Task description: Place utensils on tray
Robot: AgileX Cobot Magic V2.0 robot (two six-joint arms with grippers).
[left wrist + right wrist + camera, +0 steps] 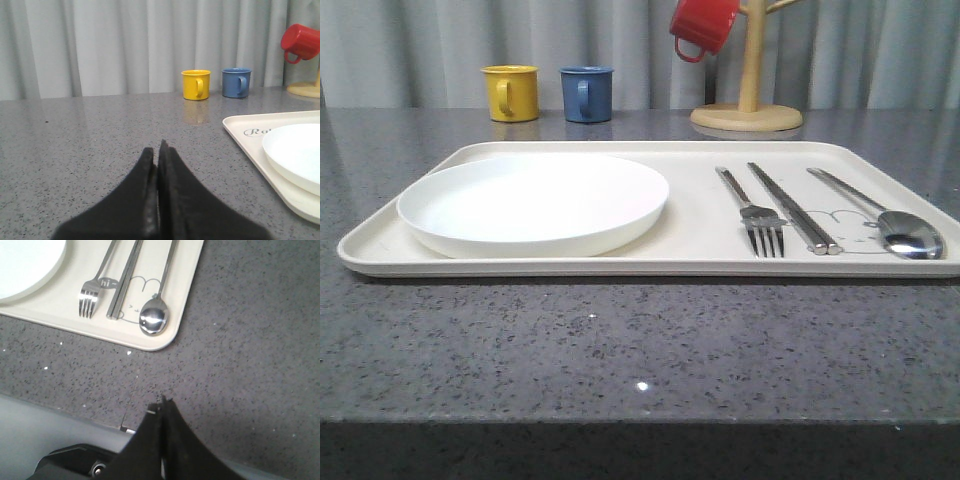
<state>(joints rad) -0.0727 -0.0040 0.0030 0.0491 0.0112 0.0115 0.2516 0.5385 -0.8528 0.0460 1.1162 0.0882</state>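
1. Now verify placement: the shiny four-tined metal fork (757, 215), flat metal chopsticks (792, 207) and long-handled spoon (882, 215) lie side by side on the cream rectangular rimmed tray (570, 262), right of the round white plate (533, 203).
2. Keep the left end effector (158, 150) and right end effector (161, 407) clear over the grey speckled table (620, 350); both have fingers pressed together, holding nothing.
3. Judgement: the task appears complete; no regrasp is needed.

A: Left gripper (158, 150): two matte black fingers (145, 185), broad at the base, tapering to narrow tips. Inner edges rough, slightly grainy.

B: Right gripper (161, 405): same black tapered fingers (175, 440); pale sliver at one tip. Behind them a dark housing (70, 460) with a small round silver screw (98, 469).
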